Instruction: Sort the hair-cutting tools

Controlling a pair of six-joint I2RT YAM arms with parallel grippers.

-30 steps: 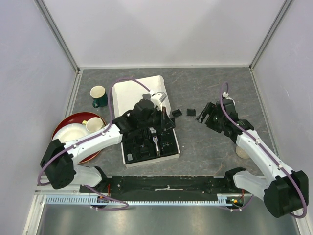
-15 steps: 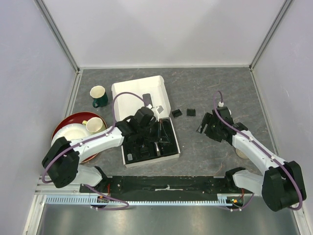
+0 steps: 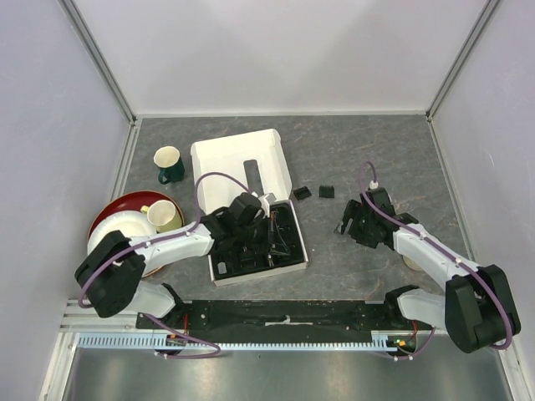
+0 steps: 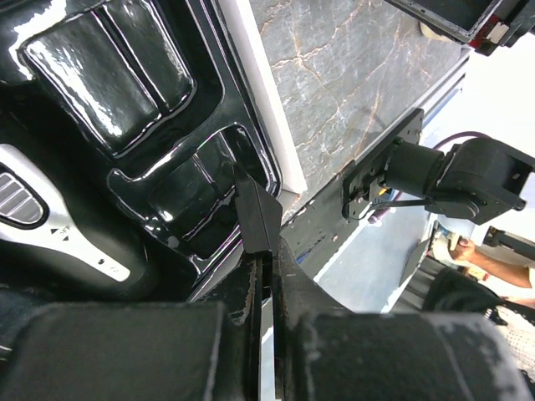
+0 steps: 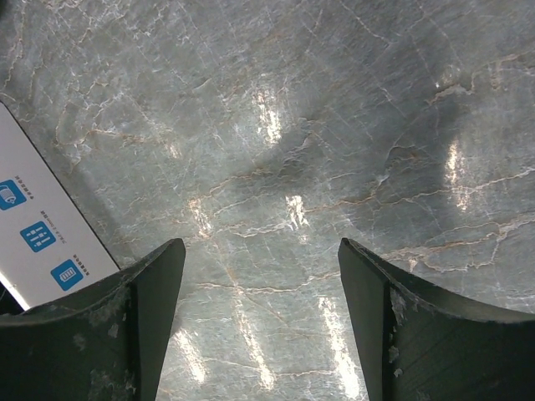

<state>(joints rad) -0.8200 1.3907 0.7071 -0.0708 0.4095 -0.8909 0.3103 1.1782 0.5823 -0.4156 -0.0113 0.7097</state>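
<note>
My left gripper hangs low over the black tray in the white box. In the left wrist view this gripper is shut on a thin flat black piece, whose tip points into a glossy tray pocket. The silver-and-black clipper lies in the tray just left of it. Two small black comb guards lie on the table right of the box. My right gripper is open and empty, below those guards; its wrist view shows this gripper over bare grey table.
The white box lid lies open behind the tray. A green mug stands at the left. A red bowl holds a white plate and a cream mug. A box side with blue icons is left of my right gripper.
My left gripper has moved from the box lid's edge toward the near side and down over the tray. My right gripper has drawn back toward the near edge, away from the two guards.
</note>
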